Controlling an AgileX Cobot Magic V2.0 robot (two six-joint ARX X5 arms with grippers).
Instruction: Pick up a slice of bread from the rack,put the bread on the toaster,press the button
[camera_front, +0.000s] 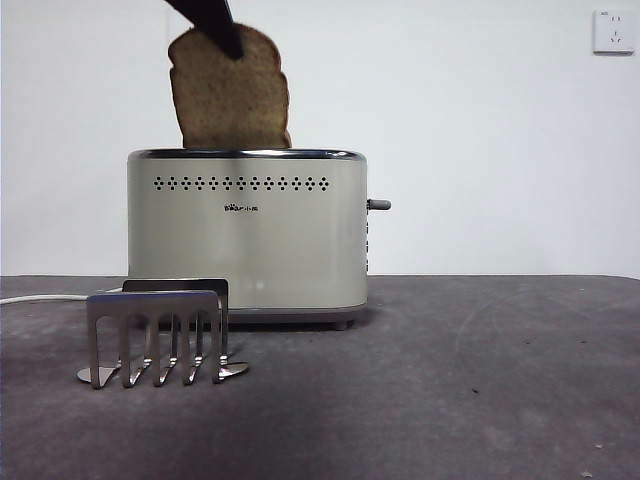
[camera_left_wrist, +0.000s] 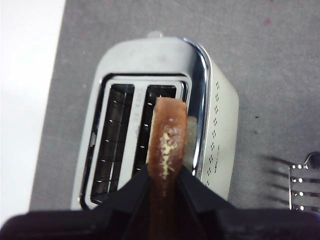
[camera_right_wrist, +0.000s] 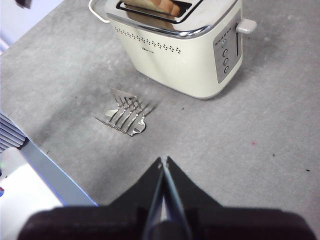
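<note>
My left gripper (camera_left_wrist: 164, 176) is shut on the slice of bread (camera_left_wrist: 168, 140), holding it upright by its domed crust. In the front view the dark jaw tip (camera_front: 222, 28) grips the top of the slice (camera_front: 230, 95), whose lower edge is at or just inside the toaster's (camera_front: 246, 235) left side top. From the left wrist the slice hangs over the slot nearer the dotted face (camera_left_wrist: 161, 120). The steel rack (camera_front: 158, 337) stands empty in front of the toaster. My right gripper (camera_right_wrist: 163, 162) is shut and empty, above the table in front of the rack (camera_right_wrist: 125, 116) and toaster (camera_right_wrist: 185, 50).
The toaster's lever knob (camera_front: 379, 204) sticks out on its right end, above a column of small buttons (camera_right_wrist: 224, 56). A white cord (camera_front: 40, 297) runs off left. A wall socket (camera_front: 612, 31) is at the top right. A white object (camera_right_wrist: 22, 185) lies near the table edge.
</note>
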